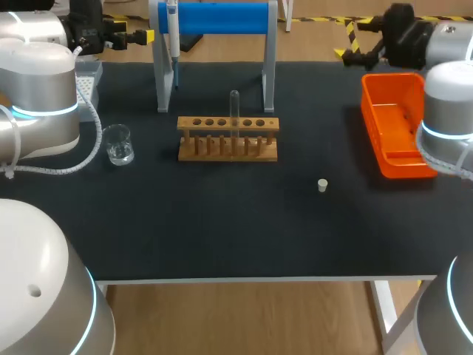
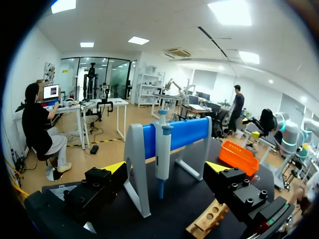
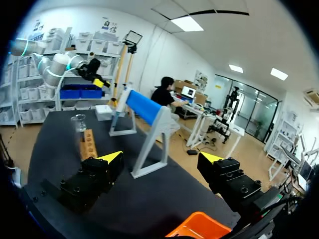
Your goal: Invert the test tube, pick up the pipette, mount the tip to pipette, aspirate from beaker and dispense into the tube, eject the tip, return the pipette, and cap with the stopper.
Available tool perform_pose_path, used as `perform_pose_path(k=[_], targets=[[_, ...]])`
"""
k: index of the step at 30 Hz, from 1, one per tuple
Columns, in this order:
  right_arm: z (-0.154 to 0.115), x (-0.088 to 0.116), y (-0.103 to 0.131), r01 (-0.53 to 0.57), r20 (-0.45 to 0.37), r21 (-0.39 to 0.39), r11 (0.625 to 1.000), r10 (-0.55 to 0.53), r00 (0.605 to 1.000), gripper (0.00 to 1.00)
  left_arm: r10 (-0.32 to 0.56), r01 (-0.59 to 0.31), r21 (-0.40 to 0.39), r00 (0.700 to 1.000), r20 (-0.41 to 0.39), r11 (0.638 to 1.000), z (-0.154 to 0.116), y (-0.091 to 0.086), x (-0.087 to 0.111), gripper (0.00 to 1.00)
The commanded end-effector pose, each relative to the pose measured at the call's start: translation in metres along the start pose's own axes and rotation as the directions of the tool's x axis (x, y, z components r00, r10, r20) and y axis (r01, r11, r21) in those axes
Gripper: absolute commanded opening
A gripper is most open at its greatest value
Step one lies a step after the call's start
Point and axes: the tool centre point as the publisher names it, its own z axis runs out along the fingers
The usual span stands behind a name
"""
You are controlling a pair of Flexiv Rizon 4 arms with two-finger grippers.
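The left gripper (image 2: pixel 166 168) hangs above the rear left part of the table (image 1: pixel 222 222) with its two yellow-tipped fingers set wide apart and nothing between them. Ahead of it, the pipette (image 2: pixel 163 149) hangs upright on the stand (image 1: pixel 222 18), against the blue crossbar beside the stand's left post. The right gripper (image 3: pixel 161 158) is above the rear right part of the table, its fingers also spread wide and holding nothing. The orange bin (image 1: pixel 395 129) lies under and just ahead of it near the table's right edge. The wooden rack (image 1: pixel 228 138) stands in front of the stand, near the table's middle. The test tube (image 1: pixel 234 109) stands upright in a hole near the middle of the rack; which end points up cannot be told. The beaker (image 1: pixel 118 144), of clear glass, stands on the table to the left of the rack, apart from it. The stopper (image 1: pixel 322 185), small and pale, rests alone on the table to the right of and nearer than the rack, well apart from both grippers.
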Motion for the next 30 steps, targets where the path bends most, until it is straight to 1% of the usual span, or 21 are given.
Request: perform_pose_path(k=[1, 2, 9, 12, 14, 16, 18, 19, 23, 30], targets=[[-0.04, 0.031, -0.007, 0.034, -0.065, -0.027, 0.999, -0.036, 0.997, 1.0, 0.0, 0.0, 0.004, 1.0, 0.0, 1.0, 0.0, 0.001, 0.0, 1.0], [-0.041, 0.04, -0.008, 0.055, -0.081, -0.026, 0.998, -0.057, 0.995, 1.0, 0.0, 0.0, 0.004, 1.0, 0.0, 1.0, 0.0, 0.001, 0.0, 1.0], [-0.042, 0.104, -0.018, 0.073, -0.198, -0.057, 0.996, -0.083, 0.977, 1.0, 0.0, 0.0, 0.004, 1.0, 0.0, 1.0, 0.0, 0.001, 0.0, 1.0], [-0.039, 0.126, -0.022, 0.068, -0.239, -0.069, 0.995, -0.082, 0.968, 1.0, 0.0, 0.0, 0.004, 1.0, 0.0, 1.0, 0.0, 0.001, 0.0, 1.0], [-0.038, 0.14, -0.025, 0.072, -0.264, -0.094, 0.993, -0.095, 0.96, 1.0, 0.0, 0.0, 0.004, 1.0, 0.0, 1.0, 0.0, 0.001, 0.0, 1.0], [-0.035, 0.149, -0.027, 0.047, -0.281, -0.091, 0.995, -0.071, 0.957, 1.0, 0.0, 0.0, 0.004, 1.0, 0.0, 1.0, 0.0, 0.001, 0.0, 1.0], [-0.032, 0.155, -0.024, -0.005, -0.308, -0.096, 0.995, -0.025, 0.951, 1.0, 0.0, 0.0, 0.004, 1.0, 0.0, 1.0, 0.0, 0.001, 0.0, 1.0], [-0.031, 0.158, -0.023, -0.008, -0.311, -0.099, 0.995, -0.024, 0.95, 1.0, 0.0, 0.0, 0.004, 1.0, 0.0, 1.0, 0.0, 0.001, 0.0, 1.0], [-0.026, 0.169, -0.02, 0.01, -0.316, -0.118, 0.993, -0.047, 0.948, 1.0, 0.0, 0.0, 0.004, 1.0, 0.0, 1.0, 0.0, 0.001, 0.0, 1.0], [-0.023, 0.185, -0.025, 0.072, -0.295, -0.133, 0.988, -0.109, 0.949, 1.0, 0.0, 0.0, 0.004, 1.0, 0.0, 1.0, 0.0, 0.001, 0.0, 1.0]])
